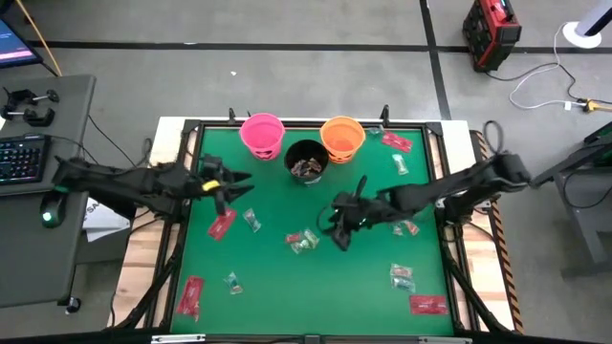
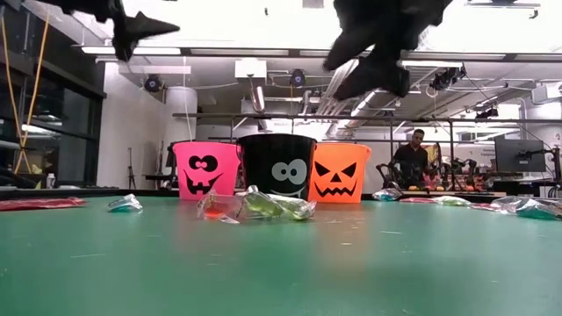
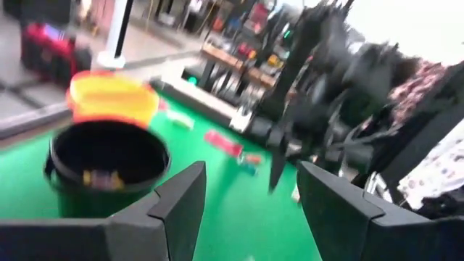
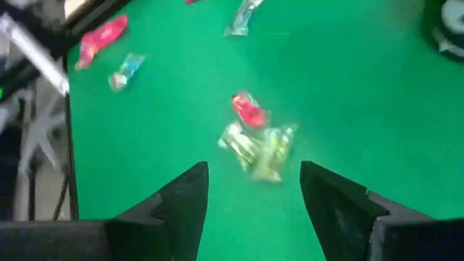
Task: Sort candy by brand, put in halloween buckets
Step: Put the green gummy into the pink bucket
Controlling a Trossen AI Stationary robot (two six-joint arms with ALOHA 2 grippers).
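Three buckets stand near the table's far edge: pink, black with candy inside, orange. Red packets and small crinkly sweets lie scattered on the green mat. My right gripper hovers open above a cluster of clear, green and red sweets, which also shows in the low view as a cluster. My left gripper is open and raised left of the black bucket, facing it and the orange bucket.
More candy lies by the near-left corner, the near-right corner and the right side. The mat has a raised black frame. A person stands far behind the table.
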